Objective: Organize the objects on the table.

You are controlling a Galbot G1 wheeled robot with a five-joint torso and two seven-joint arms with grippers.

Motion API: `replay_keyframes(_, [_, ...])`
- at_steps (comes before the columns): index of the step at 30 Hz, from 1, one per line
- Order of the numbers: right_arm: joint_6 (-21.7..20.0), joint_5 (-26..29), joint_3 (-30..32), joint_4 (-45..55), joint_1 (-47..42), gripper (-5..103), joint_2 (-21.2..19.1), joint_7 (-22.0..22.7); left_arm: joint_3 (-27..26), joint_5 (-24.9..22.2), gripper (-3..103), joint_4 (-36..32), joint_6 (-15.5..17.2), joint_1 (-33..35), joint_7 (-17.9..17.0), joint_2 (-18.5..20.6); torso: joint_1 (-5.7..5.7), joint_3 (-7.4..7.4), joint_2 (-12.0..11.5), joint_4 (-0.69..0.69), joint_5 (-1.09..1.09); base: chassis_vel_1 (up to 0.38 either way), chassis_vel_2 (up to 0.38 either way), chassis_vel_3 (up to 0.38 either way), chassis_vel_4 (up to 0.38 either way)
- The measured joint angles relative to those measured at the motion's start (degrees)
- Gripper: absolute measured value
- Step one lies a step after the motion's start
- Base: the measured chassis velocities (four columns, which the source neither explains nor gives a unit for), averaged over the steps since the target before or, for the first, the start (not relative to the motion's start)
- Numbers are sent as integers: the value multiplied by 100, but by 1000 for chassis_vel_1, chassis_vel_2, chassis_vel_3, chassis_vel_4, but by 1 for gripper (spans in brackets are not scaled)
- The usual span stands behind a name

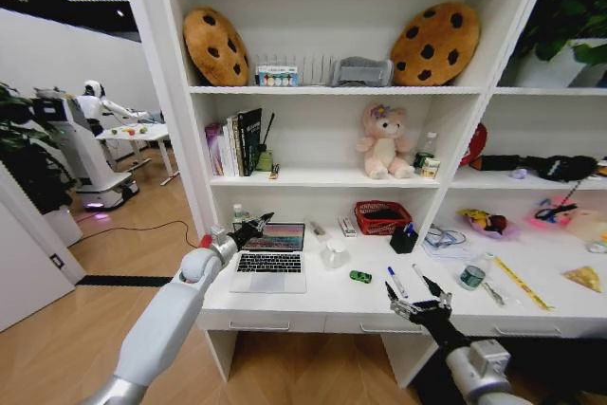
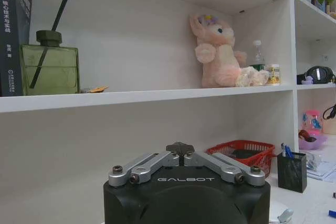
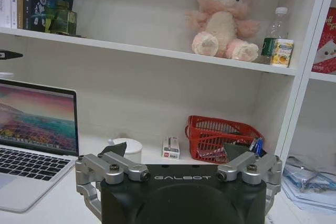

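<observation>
The left arm reaches up from the lower left of the head view toward the middle. Its wrist is straight, and the left gripper [image 1: 258, 223] sits at its tip with its fingers pressed together. The right arm comes up from the lower right corner. The right gripper [image 1: 410, 287] has its fingers [image 1: 391, 290] spread wide apart, holding nothing.
</observation>
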Motion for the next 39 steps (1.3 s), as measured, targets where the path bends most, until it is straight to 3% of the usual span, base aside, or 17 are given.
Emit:
replay_keyframes(6, [0, -16, -3, -13, 11, 100, 14, -3, 117, 59, 0, 166, -43, -153, 111, -64, 0, 0, 0, 0, -1, 0, 0, 0, 0])
replay_keyframes(18, [26, -29, 10, -76, 9, 100, 36, -24, 288, 951, 0, 1211, -410, -748, 328, -472, 0, 0, 0, 0, -1, 0, 0, 0, 0])
replay_keyframes(28, [31, -38, -36, -151, 89, 100, 44, -33, 306, 1019, 0, 1598, -419, -967, 330, -579, 0, 0, 0, 0, -1, 0, 0, 0, 0])
replay_keyframes(39, [59, -34, -86, -124, 67, 100, 90, -43, 275, 1141, 0, 1746, -533, -906, 729, -384, 0, 0, 0, -1, -1, 0, 0, 0, 0])
